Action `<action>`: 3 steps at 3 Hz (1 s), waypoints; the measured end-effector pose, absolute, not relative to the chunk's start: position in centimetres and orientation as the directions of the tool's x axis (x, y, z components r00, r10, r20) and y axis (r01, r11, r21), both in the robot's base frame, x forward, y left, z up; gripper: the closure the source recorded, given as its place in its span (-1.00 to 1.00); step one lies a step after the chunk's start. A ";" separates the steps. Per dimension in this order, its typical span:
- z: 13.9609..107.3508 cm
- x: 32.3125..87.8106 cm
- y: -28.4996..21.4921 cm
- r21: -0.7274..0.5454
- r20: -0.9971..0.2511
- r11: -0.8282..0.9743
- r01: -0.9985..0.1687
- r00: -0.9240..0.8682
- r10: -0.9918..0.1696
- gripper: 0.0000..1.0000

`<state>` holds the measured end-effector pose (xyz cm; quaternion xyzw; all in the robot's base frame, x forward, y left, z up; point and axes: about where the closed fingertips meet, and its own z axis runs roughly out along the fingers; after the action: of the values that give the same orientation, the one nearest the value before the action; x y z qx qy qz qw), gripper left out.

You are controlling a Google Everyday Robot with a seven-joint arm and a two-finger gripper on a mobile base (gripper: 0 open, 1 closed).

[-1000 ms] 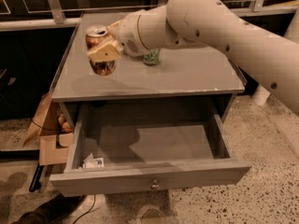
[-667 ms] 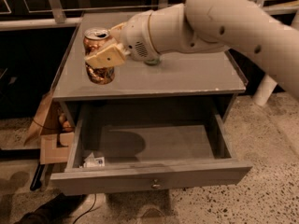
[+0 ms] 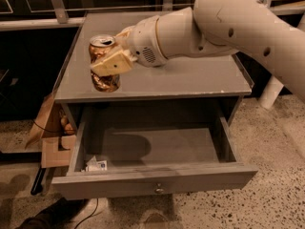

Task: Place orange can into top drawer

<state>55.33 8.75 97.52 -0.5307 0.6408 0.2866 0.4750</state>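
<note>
The claw, over the counter's front-left corner, covered the middle of the orange can; its far finger was hidden. The arm ran off the right edge. A pale scrap in the top drawer was perhaps paper.

Cream claw round orange can (silver top), grey top drawer

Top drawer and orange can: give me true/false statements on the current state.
1. The top drawer is open. True.
2. The orange can lies inside the drawer. False: it is over the tabletop, near its front edge.
3. The end effector is closed on the orange can. True.
4. Nothing lies in the drawer. False: a small white packet sits in its front corner, on the left of the view.
</note>
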 end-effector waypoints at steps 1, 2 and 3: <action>95.5 53.4 8.3 -0.134 -0.912 0.266 -0.954 0.014 -0.410 1.00; 90.7 51.0 6.5 -0.127 -0.914 0.282 -0.951 0.002 -0.405 1.00; 84.5 49.6 5.4 -0.131 -0.914 0.267 -0.955 0.012 -0.406 1.00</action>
<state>49.64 5.36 84.45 -0.5313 0.6400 0.2901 0.4732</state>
